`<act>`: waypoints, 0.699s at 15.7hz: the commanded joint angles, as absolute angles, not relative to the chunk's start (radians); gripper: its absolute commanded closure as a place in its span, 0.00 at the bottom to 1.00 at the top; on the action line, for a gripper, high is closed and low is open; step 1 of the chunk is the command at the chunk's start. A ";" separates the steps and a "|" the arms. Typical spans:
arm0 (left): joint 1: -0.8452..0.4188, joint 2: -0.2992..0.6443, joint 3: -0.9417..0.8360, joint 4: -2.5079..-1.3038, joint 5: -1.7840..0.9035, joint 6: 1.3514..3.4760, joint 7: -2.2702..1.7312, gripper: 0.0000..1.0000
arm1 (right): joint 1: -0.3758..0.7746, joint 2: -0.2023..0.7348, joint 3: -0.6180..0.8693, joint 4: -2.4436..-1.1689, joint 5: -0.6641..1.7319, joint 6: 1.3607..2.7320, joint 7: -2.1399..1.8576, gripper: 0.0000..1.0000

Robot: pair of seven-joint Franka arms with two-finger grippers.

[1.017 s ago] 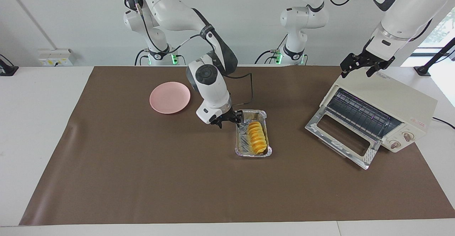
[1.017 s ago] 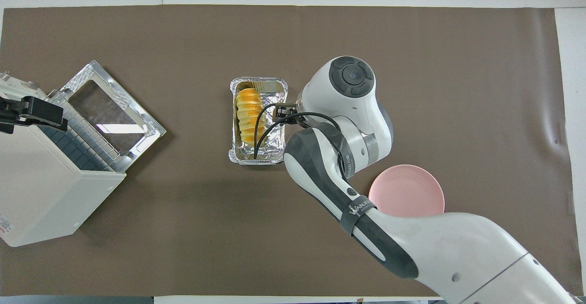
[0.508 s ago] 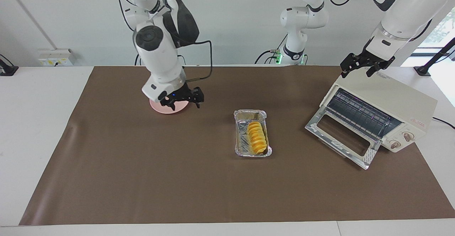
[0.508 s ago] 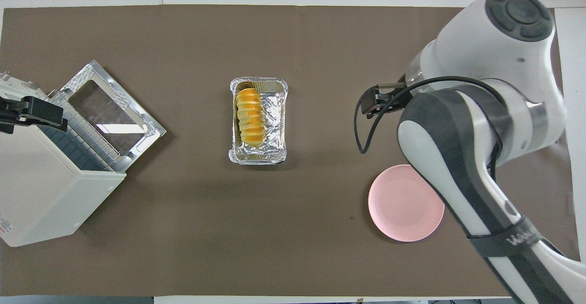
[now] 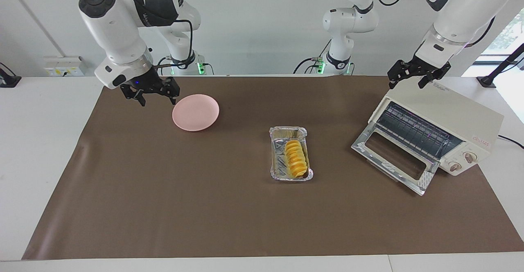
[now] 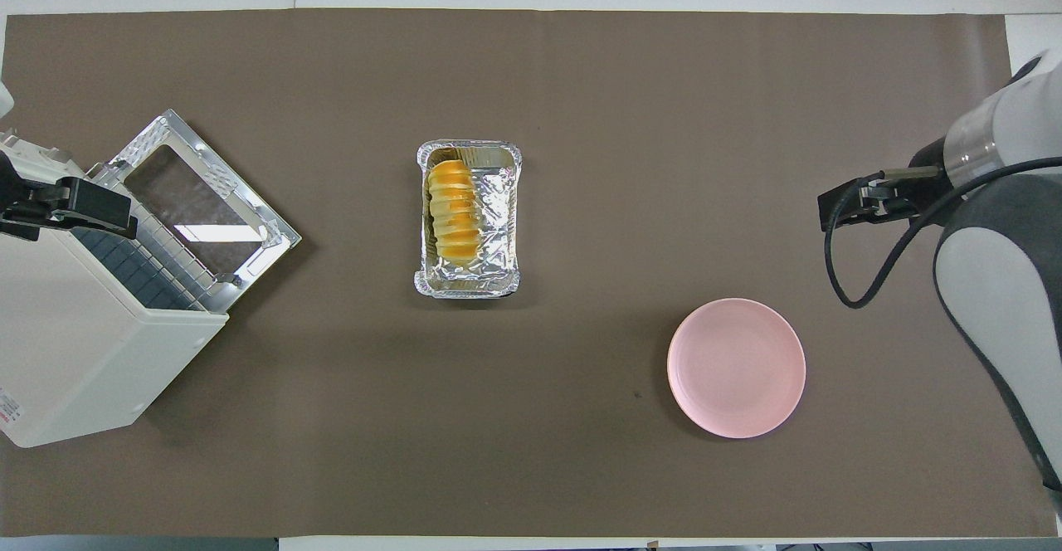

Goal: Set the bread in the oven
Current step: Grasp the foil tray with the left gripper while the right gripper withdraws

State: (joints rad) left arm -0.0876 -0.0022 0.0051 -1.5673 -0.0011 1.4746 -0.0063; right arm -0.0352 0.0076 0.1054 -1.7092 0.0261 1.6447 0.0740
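bread [image 5: 297,158] in foil tray [image 5: 278,171]; oven [image 5: 446,120] door down; both grippers' fingers spread, empty.

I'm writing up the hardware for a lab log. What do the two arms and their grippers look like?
Both arms have glossy white rounded shells with dark grey-black joint sections and round dark end caps. The right gripper and the left gripper are black two-finger units on white wrist blocks. A loose black cable loops along each arm, and the right arm carries small lettering on its dark band. Small green lights show by the arms' bases.
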 commanded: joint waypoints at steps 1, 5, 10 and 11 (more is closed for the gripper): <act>-0.153 -0.029 0.011 -1.600 0.014 1.522 -0.037 0.00 | -0.074 -0.006 0.120 -1.727 0.006 1.643 0.054 0.00; -0.263 0.023 0.009 -1.559 -0.001 1.612 -0.107 0.00 | -0.072 -0.006 0.121 -1.726 -0.048 1.631 0.054 0.00; -0.408 0.350 0.015 -1.198 -0.029 1.468 -0.162 0.00 | -0.077 -0.006 0.121 -1.726 -0.046 1.631 0.060 0.00; -0.452 0.438 0.023 -1.108 -0.029 1.445 -0.223 0.00 | -0.077 -0.008 0.121 -1.727 -0.046 1.631 0.061 0.00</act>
State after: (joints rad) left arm -0.3797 0.1997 -0.0033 -1.3880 -0.0199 1.5448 -0.1473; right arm -0.0607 0.0068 0.1101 -1.7115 -0.0287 1.6292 0.0685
